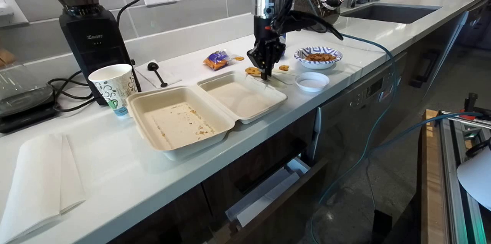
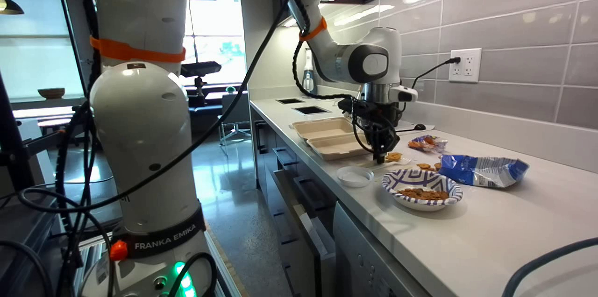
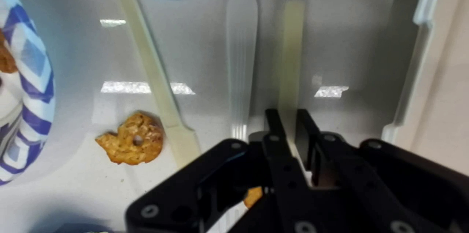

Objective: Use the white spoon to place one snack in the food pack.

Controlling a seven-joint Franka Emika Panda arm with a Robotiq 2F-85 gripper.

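Lying nearest me: folded white paper (image 1: 40,182) on the counter (image 1: 115,159). Next, the food pack (image 1: 215,106), wide open, halves side by side, crumbs (image 1: 201,132) in the near half. Paper cup (image 1: 115,90) upright just beside it. Past the far half, the gripper (image 3: 288,117) points down, low at the counter, fingers clamped on the handle of a pale utensil (image 3: 292,42). Its head is hidden by the gripper, so can't tell if that's a spoon. Tips touching the counter or not, can't tell either. Further along: clear utensil (image 3: 242,35), then a second pale utensil (image 3: 148,57), both outside the fingers. White dish (image 1: 312,81) near their ends. Snack piece (image 3: 135,139), orange-brown and broken, flat on the counter just beside the second pale utensil. Then the blue-rimmed bowl (image 1: 315,65), snack bits (image 1: 320,57) heaped inside. Way back past the bowl, the sink (image 1: 389,13).
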